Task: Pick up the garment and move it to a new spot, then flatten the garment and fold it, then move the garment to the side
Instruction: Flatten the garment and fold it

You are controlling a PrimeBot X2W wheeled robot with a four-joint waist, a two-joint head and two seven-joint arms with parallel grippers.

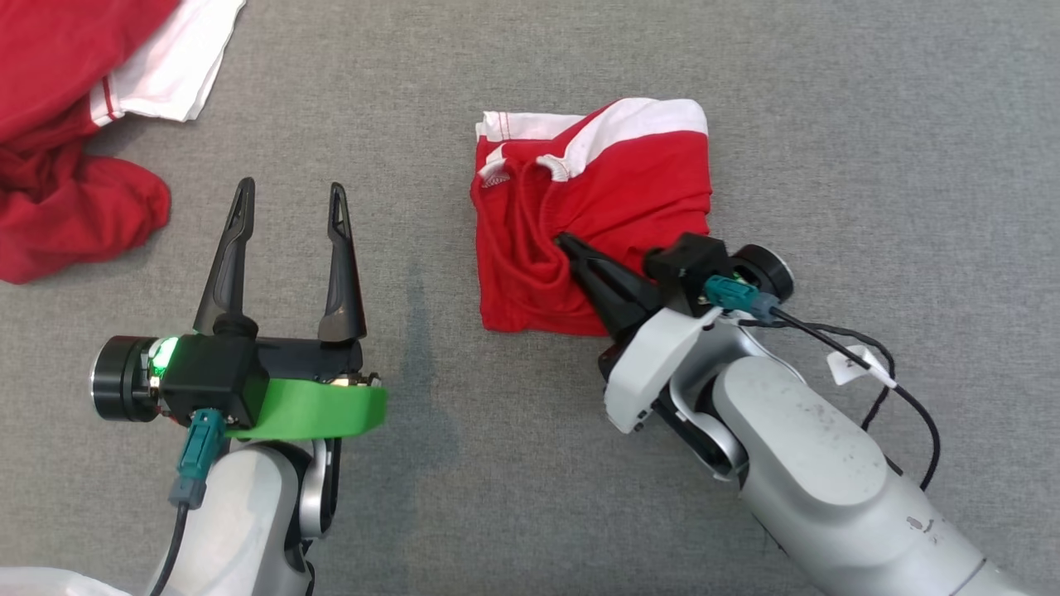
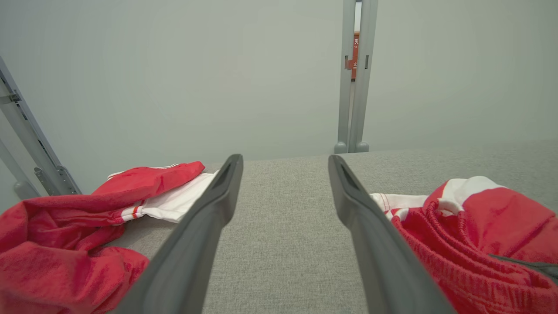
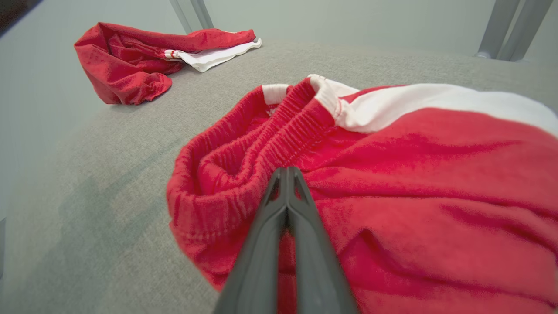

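Note:
The garment (image 1: 621, 186) is a pair of red shorts with white trim, folded into a rough square on the grey surface right of centre. My right gripper (image 1: 565, 243) reaches onto its near left part from the lower right. Its fingers are shut, and the cloth puckers in folds around the tips. In the right wrist view the shut right gripper (image 3: 286, 171) pinches the red fabric just below the elastic waistband (image 3: 279, 131). My left gripper (image 1: 291, 192) hovers open over bare surface to the garment's left, holding nothing. The left wrist view has the left gripper (image 2: 284, 160) open, with the garment (image 2: 479, 226) at its right.
A second red and white garment (image 1: 66, 141) lies crumpled at the far left corner, also seen as a heap (image 2: 65, 226) on the left and a heap (image 3: 130, 56) at the back. Grey metal posts (image 2: 355, 78) stand beyond the grey surface's (image 1: 869, 165) far edge.

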